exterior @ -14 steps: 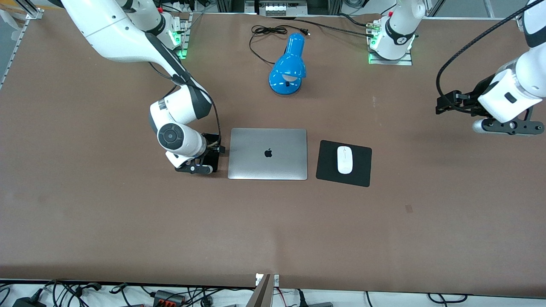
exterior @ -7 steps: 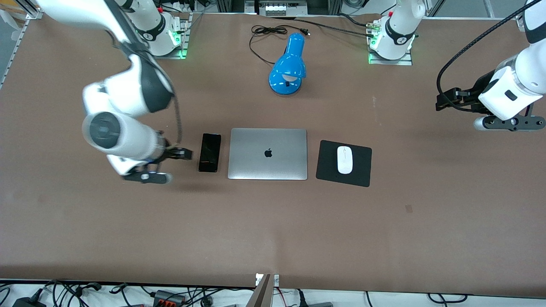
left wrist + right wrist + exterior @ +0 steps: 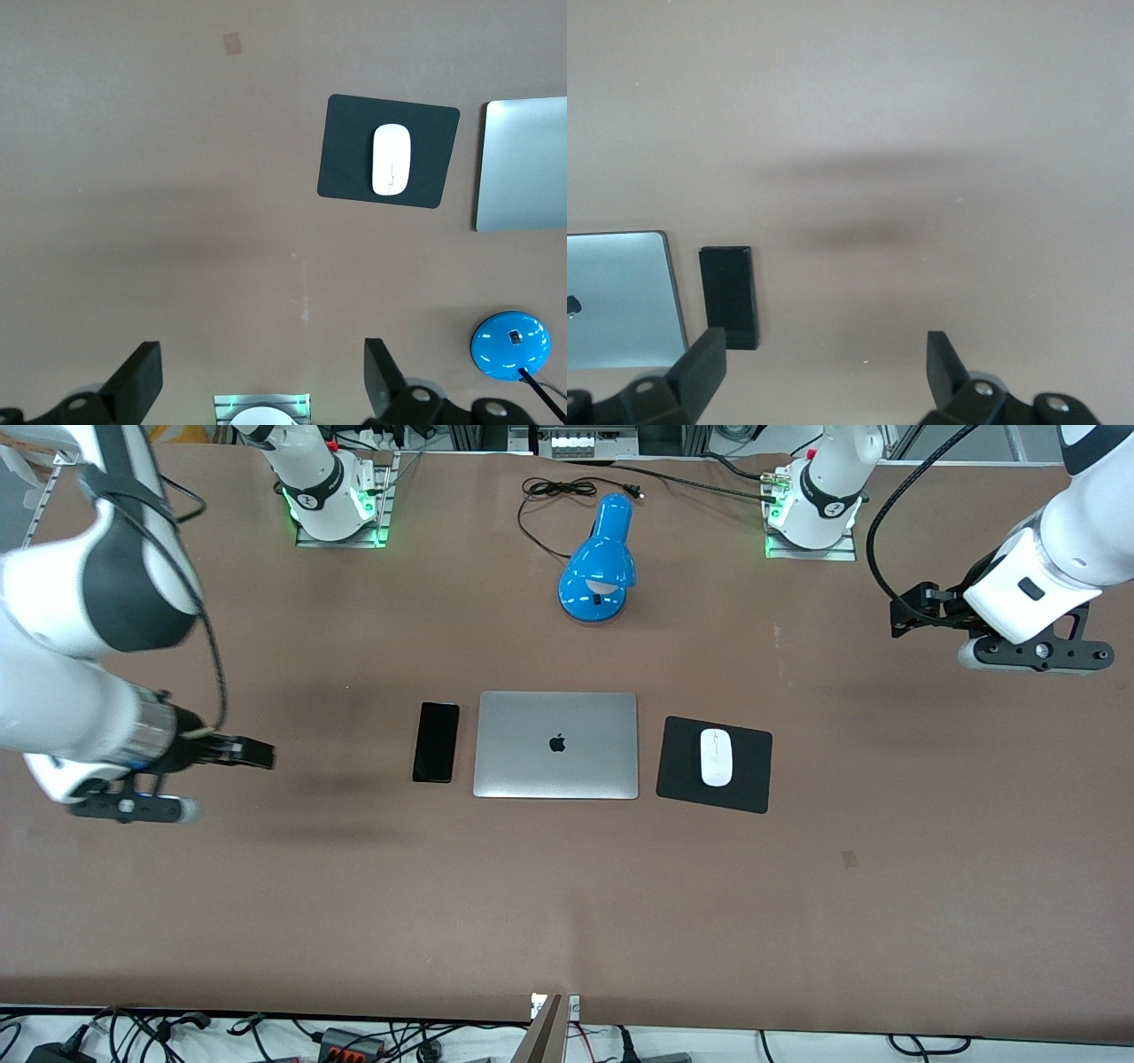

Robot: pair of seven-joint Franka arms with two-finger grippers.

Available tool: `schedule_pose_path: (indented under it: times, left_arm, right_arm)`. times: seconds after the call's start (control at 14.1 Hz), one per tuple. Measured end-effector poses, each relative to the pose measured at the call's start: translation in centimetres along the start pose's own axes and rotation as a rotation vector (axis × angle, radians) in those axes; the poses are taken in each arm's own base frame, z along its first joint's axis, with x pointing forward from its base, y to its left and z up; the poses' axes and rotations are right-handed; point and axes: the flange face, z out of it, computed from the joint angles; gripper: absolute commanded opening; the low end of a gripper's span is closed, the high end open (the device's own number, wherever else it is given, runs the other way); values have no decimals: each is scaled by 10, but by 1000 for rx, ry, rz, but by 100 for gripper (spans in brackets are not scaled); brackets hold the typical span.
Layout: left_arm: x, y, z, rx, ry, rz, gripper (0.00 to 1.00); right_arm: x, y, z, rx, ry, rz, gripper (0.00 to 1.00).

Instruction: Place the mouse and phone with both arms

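The black phone (image 3: 436, 741) lies flat on the table beside the closed silver laptop (image 3: 556, 744), toward the right arm's end; it also shows in the right wrist view (image 3: 728, 296). The white mouse (image 3: 716, 757) rests on the black mouse pad (image 3: 682, 772) beside the laptop, toward the left arm's end; it also shows in the left wrist view (image 3: 391, 158). My right gripper (image 3: 252, 754) is open and empty, raised over bare table away from the phone. My left gripper (image 3: 905, 620) is open and empty, raised over bare table away from the mouse pad.
A blue desk lamp (image 3: 600, 563) lies farther from the front camera than the laptop, its black cord (image 3: 554, 491) coiled near the arm bases. A small tape mark (image 3: 849, 858) sits on the brown table nearer the camera.
My right gripper let go of the phone beside the laptop, then rose and pulled away toward the right arm's end of the table. My left gripper drifted slightly up and toward its base.
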Motion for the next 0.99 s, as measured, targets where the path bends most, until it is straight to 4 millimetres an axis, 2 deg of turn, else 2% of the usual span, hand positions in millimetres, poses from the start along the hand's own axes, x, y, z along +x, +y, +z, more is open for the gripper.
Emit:
schedule_pose_path:
  times: [0.28,0.5,0.64,0.78,0.99]
  left_arm:
    - [0,-3,0,-1,-1,-1,100]
    - [0,-4,0,-1,-1,-2,100]
    - [1,-6,0,-2,-1,-6,100]
    - [1,-8,0,-3,-1,-9,100]
    - [1,-9,0,-3,-1,-9,100]
  right_arm:
    - [-11,66,-38,-19,15,47,100]
    - [-19,103,-62,-58,55,1,100]
    - [-23,109,-81,-74,103,-20,100]
    - [-31,101,-97,-81,131,-37,100]
    - [-38,95,-109,-92,153,-42,100]
